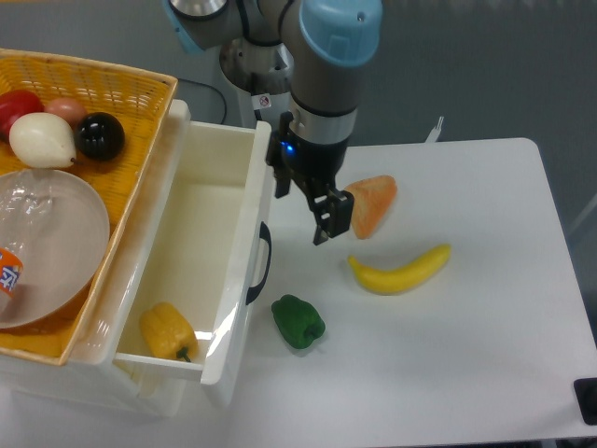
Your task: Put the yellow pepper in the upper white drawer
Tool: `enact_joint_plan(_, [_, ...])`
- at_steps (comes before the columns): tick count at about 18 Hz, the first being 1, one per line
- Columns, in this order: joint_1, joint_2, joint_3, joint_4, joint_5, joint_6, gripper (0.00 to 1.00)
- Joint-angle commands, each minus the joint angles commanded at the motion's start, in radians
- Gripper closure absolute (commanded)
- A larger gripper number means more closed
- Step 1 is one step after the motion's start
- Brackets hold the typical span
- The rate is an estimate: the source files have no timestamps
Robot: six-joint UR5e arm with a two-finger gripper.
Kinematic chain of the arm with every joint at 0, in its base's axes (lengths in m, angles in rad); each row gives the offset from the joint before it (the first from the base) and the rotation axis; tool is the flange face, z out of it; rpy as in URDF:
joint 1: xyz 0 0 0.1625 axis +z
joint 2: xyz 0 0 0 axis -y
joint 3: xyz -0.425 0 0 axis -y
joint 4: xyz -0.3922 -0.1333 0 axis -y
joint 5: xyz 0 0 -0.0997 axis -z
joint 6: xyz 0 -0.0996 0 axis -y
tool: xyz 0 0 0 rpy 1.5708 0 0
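1. Gripper hangs open and empty over the worktop, just right of the upper white drawer.
2. Yellow pepper lies inside that drawer, at its near end.
3. Best to lift the arm straight up, keeping clear of the drawer's front panel and the orange wedge.

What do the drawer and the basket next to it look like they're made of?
The upper white drawer looks like moulded plastic with a glossy finish: smooth walls and bright glare on the front panel. Its handle is dark, probably plastic too. The yellow basket appears woven, wicker or a plastic imitation; the lattice texture shows, the fibre does not.
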Motion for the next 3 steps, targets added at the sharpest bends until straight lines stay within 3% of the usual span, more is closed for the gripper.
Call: enact_joint_plan(3, [0.023, -0.002, -0.017, 0.002, 0.0, 0.002, 0.0])
